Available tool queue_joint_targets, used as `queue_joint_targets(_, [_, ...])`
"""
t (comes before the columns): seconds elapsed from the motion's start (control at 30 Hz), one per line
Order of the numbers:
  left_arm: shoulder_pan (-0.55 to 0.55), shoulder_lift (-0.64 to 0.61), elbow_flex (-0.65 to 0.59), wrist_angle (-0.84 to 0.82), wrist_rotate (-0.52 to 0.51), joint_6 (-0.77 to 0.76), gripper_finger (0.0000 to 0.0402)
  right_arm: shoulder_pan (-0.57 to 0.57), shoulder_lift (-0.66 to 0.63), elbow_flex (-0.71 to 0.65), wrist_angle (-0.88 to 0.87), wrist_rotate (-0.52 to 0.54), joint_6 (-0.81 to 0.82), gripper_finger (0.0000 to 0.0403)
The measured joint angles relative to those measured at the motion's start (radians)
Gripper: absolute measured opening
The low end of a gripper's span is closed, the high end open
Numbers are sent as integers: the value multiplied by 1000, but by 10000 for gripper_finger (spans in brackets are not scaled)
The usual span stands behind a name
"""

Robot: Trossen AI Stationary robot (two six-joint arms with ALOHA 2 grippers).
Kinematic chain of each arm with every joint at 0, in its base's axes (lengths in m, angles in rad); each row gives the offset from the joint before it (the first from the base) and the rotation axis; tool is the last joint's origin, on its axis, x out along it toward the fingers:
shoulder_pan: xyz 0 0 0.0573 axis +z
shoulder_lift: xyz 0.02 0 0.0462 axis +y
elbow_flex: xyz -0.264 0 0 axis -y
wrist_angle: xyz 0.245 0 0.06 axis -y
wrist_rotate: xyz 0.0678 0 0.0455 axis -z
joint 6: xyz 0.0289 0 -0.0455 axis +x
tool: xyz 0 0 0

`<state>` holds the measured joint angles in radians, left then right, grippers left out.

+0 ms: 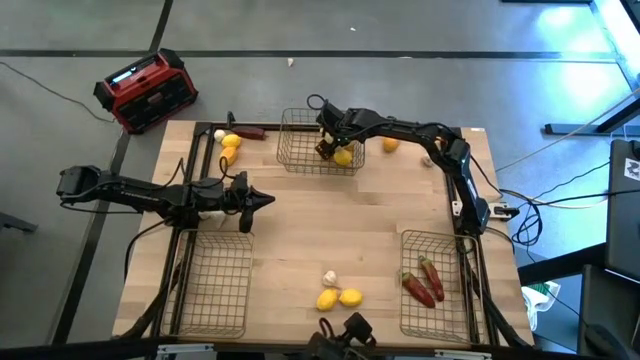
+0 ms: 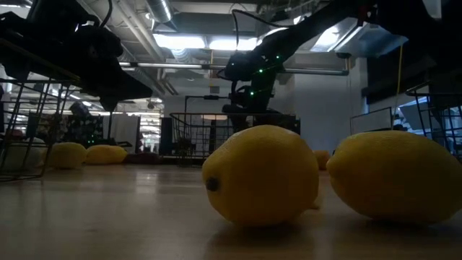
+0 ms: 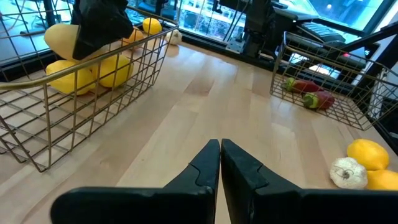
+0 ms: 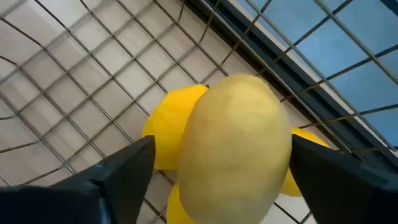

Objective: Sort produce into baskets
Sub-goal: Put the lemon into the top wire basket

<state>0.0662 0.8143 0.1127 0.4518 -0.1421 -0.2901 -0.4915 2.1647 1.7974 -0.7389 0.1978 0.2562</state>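
— Where is the right pincer point(image 1: 330, 140) working?

— Inside the wire basket at the far middle of the table point(image 1: 300, 250), the far basket point(image 1: 300, 140). Its fingers point(image 4: 118, 171) stand spread wide, and a pale yellow potato point(image 4: 236, 146) sits between them with a gap showing on each side, so the pincer is released rather than clamped on it. Yellow lemons point(image 4: 171, 124) lie right under the potato on the basket's mesh.

— And the left pincer point(image 1: 262, 201)?

— It hangs over the bare wood on the left half of the table, just above the near-left basket point(image 1: 215, 285), with its two fingers point(image 3: 239, 168) pressed together and nothing between them.

— What about the rest of the produce?

— Two lemons point(image 1: 338, 298) and a white garlic bulb point(image 1: 329, 278) lie together near the front middle edge. The near-right basket point(image 1: 435, 285) holds red chili pieces point(image 1: 422, 282). A few yellow fruits point(image 1: 230, 148) sit by the far-left corner, and one orange fruit point(image 1: 390, 145) rests just beside the far basket on its right.

— Anything off the table?

— A red-and-black box point(image 1: 148, 90) on the floor beyond the far-left corner.
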Motion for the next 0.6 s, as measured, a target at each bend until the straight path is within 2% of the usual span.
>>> queue_joint_targets(0.2, [-1, 0, 0, 0, 0, -3, 13, 17, -54, 31, -12, 34, -41, 389])
queue_joint_targets(0.43, [-2, 0, 0, 0, 0, 50, 14, 109, -181, 74, -53, 157, -88, 390])
queue_joint_targets(0.6, [-6, 0, 11, -21, 0, 72, 57, 244, -285, 76, -78, 239, -113, 390])
